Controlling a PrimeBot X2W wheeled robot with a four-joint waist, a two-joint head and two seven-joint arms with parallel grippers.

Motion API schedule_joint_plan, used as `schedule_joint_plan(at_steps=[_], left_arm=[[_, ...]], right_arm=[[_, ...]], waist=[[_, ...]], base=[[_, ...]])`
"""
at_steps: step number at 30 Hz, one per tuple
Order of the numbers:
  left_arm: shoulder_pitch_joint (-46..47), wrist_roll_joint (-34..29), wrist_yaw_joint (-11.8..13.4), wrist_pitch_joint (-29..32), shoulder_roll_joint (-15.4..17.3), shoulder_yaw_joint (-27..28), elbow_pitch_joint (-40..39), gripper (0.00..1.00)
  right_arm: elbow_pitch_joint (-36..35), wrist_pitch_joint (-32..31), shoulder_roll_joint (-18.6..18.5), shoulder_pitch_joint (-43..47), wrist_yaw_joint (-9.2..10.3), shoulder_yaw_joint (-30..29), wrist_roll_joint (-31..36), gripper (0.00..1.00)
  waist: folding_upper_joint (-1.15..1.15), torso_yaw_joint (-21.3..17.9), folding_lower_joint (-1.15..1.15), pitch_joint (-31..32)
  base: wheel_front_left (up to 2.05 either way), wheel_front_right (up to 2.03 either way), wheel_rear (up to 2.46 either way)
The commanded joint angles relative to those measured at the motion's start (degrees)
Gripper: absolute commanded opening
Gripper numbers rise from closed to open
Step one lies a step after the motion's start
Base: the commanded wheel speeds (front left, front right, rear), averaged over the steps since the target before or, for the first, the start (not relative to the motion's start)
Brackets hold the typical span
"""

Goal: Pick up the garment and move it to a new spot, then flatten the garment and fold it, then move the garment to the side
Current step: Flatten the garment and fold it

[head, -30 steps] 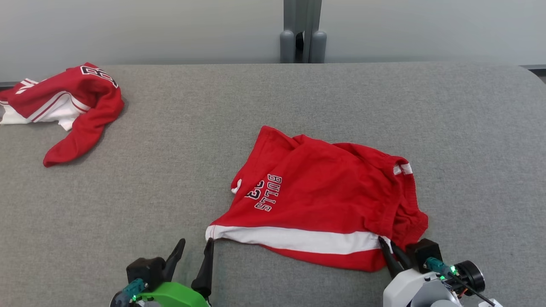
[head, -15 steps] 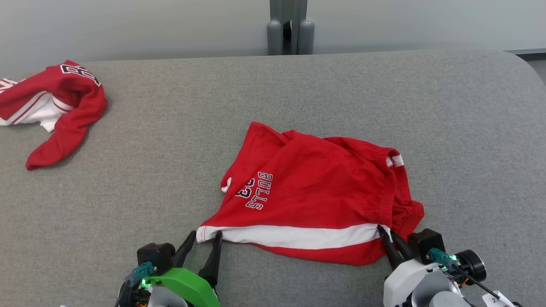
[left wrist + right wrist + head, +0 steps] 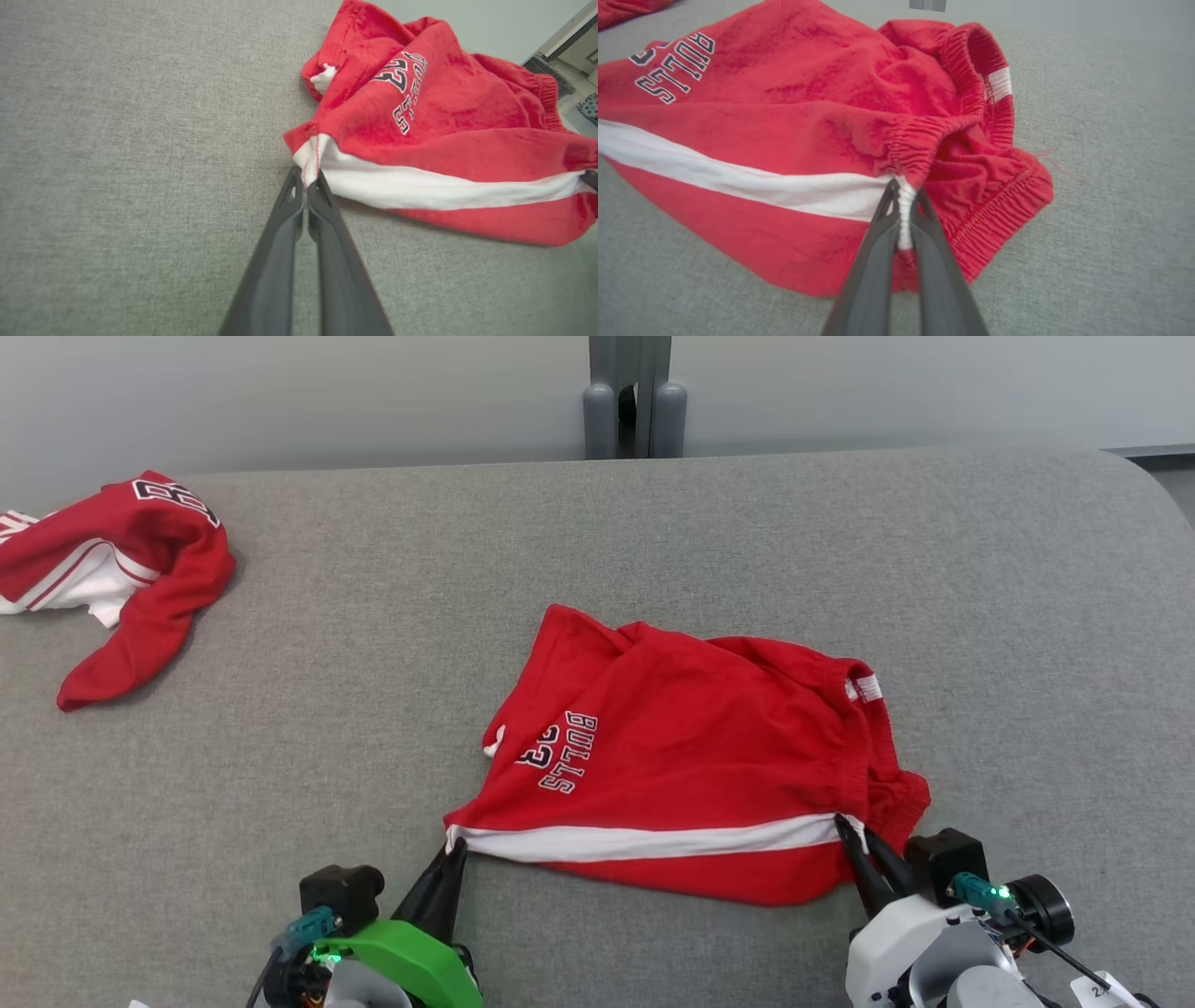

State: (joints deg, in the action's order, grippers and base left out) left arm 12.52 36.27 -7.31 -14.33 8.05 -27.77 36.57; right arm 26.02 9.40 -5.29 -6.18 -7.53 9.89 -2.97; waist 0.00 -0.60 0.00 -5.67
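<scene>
Now showing a pair of red basketball shorts [image 3: 691, 756] lying rumpled on a grey fabric-covered surface [image 3: 373, 644], near its front edge and a little right of centre. Displaying "BULLS" and a number sideways on the top layer.

Pinching the shorts at both ends of the near white stripe [image 3: 644, 841]. Gripping the hem corner at the stripe's left end with the left gripper [image 3: 455, 849], fingers pressed together on the cloth. Gripping the gathered elastic waistband [image 3: 971, 60] at the stripe's right end with the right gripper [image 3: 854, 829], fingers likewise clamped tight. Holding the stripe fairly taut between the two grips, with a red flap sagging below it toward the robot.

Judging the step in hand as probably the first one: taking hold of the garment for lifting and carrying to a new spot, with flattening, folding and setting aside not yet done. Calling next, most likely, for raising both grippers together and level, holding the stripe stretched and letting the bunched layers hang free, then travelling toward open grey surface. Risking a slip at the left corner, given so little cloth between the fingers.

Also showing a second red and white garment [image 3: 121, 560] heaped at the far left, well apart from the shorts, and a grey post [image 3: 633, 397] behind the far edge. Finding no box, bin or basket anywhere on the surface.
</scene>
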Motion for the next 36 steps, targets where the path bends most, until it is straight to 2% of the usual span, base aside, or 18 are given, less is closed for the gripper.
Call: schedule_joint_plan(at_steps=[1, 8, 13, 18, 23, 28, 32, 36], left_arm=[[1.21, 0.50, -0.23, -0.52, 0.59, 0.34, -0.77, 0.00], [-0.14, -1.24, -0.23, -0.88, 0.72, 4.32, -8.25, 0.00], [-2.70, -2.47, -0.23, -0.88, -0.14, 8.79, -17.78, 0.00], [-4.64, -2.76, -0.23, -0.81, 0.11, 10.82, -26.01, 0.00], [-4.26, -3.09, 0.15, -0.21, 2.08, 11.79, -34.98, 0.00], [-1.99, -2.44, 1.47, 4.17, 4.79, 13.24, -45.15, 0.00], [1.64, -1.97, 1.81, 9.00, 7.36, 14.12, -49.51, 0.00], [6.99, -0.84, 1.37, 12.88, 8.69, 13.89, -48.74, 0.00]], right_arm=[[-0.56, 0.61, -0.05, -0.54, 0.08, -0.35, -0.53, 0.00], [-6.05, 1.58, 0.24, 0.65, 0.08, -0.77, -2.79, 0.00], [-14.62, 0.57, -0.37, 1.91, 0.08, -0.70, -5.28, 0.00], [-24.83, -2.00, -0.98, 3.04, 0.08, -0.39, -8.75, 0.00], [-36.34, -6.43, -3.67, 2.86, 0.08, -0.27, -11.04, 0.00], [-45.74, -11.27, -6.35, 1.40, 0.08, -1.36, -12.16, 0.00], [-49.59, -15.00, -7.74, -0.36, 0.07, -1.40, -12.76, 0.00], [-48.16, -17.06, -8.46, -4.08, 0.08, -1.00, -13.22, 0.00]], waist=[[0.00, -0.11, 0.00, 0.21], [0.00, -0.36, 0.00, 1.82], [0.00, -0.72, 0.00, 3.64], [0.00, -1.41, 0.00, 5.63], [0.00, -2.07, 0.00, 7.01], [0.00, -2.48, 0.00, 7.70], [0.00, -2.40, 0.00, 7.45], [0.00, -2.34, 0.00, 5.12]], base=[[0.00, 0.00, 0.00], [0.00, 0.00, 0.00], [0.00, 0.00, 0.00], [0.00, 0.00, 0.00], [0.00, 0.00, 0.00], [0.00, 0.00, 0.00], [0.00, 0.00, 0.00], [0.00, 0.00, 0.00]])
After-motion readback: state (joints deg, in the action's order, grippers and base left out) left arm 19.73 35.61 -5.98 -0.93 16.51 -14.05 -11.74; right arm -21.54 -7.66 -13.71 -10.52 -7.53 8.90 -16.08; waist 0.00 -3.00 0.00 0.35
